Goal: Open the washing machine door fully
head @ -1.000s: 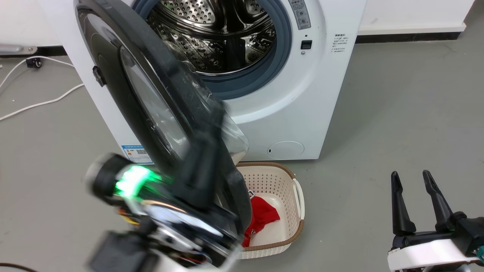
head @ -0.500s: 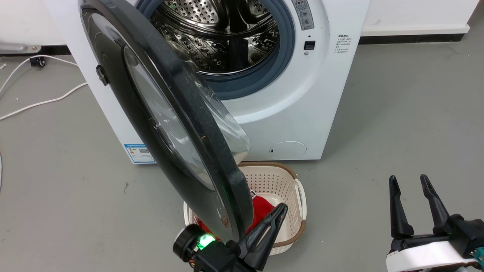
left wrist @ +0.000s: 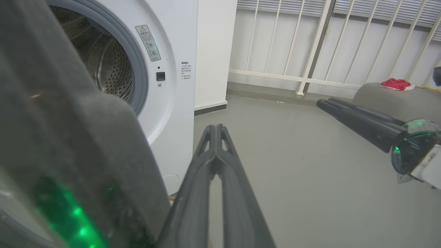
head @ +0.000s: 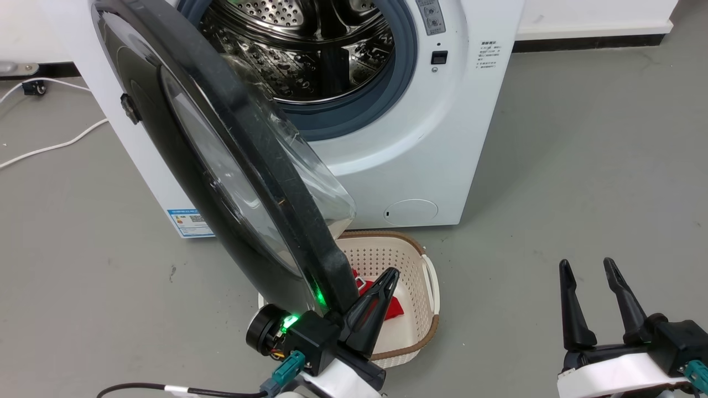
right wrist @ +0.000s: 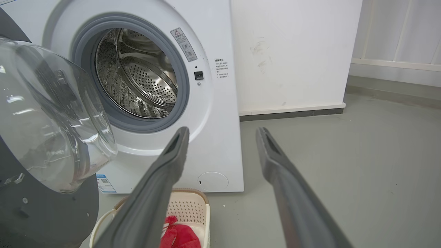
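Washing machine door [head: 149,121] stands partly open, angled out from the washing machine [head: 420,143], lower rim above the laundry basket [head: 427,287]. Left gripper [head: 390,273] is just beside that rim, fingers pressed together, empty. Right gripper [head: 586,264] is well apart, fingers spread, empty.

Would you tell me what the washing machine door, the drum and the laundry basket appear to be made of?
The washing machine door: glossy black plastic, probably, around a clear bowl that looks like glass. The drum: shiny perforated steel, by its mirror gleam. The laundry basket: matte cream plastic with moulded holes and a brown rim.
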### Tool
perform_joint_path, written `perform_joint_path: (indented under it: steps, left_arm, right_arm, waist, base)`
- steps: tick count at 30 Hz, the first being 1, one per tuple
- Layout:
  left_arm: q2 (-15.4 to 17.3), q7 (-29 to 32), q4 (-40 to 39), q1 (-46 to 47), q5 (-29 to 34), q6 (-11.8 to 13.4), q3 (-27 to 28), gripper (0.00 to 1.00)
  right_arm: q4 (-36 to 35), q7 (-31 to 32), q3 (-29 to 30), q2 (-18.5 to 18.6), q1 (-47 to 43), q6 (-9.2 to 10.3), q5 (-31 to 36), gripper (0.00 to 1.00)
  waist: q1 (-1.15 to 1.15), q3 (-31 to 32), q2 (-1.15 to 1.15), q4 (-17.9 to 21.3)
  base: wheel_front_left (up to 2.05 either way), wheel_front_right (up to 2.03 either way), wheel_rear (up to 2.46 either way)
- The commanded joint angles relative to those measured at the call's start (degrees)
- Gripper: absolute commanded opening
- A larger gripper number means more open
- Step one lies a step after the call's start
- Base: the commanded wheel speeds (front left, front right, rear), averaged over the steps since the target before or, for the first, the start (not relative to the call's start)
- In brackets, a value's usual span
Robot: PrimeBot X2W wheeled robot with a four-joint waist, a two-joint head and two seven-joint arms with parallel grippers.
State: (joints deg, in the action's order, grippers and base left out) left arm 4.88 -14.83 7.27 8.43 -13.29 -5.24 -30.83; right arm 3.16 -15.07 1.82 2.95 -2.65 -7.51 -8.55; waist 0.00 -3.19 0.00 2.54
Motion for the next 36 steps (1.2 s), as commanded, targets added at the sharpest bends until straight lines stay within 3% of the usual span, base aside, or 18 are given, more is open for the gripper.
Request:
perform_joint_path:
  steps: [1, 22, 36]
  left_arm:
    - [-0.15, -0.32, 0.39, 0.32, 0.10, 0.67, 0.63, 0.00]
    - [0.56, -0.36, -6.22, -6.87, 2.89, 4.52, 6.25, 0.00]
    - [-0.16, -0.36, -13.75, -13.82, 4.62, 6.06, 8.48, 0.00]
  right_arm:
    - [0.15, -0.13, 0.01, -0.14, 0.49, 0.04, -0.32, 1.00]
    - [1.64, -0.13, -0.67, -0.15, 0.38, 0.04, -1.16, 1.00]
    - [1.64, 0.44, -0.15, -0.15, -0.10, 0.04, -0.23, 1.00]
  waist:
    - [0.00, -0.10, 0.00, 0.00]
    - [0.00, -0.47, 0.00, -3.07]
    - [0.00, -1.40, 0.00, -13.44]
  base:
    - [0.00, 0.00, 0.00]
    - [0.00, 0.00, 0.00]
    - [0.00, 0.00, 0.00]
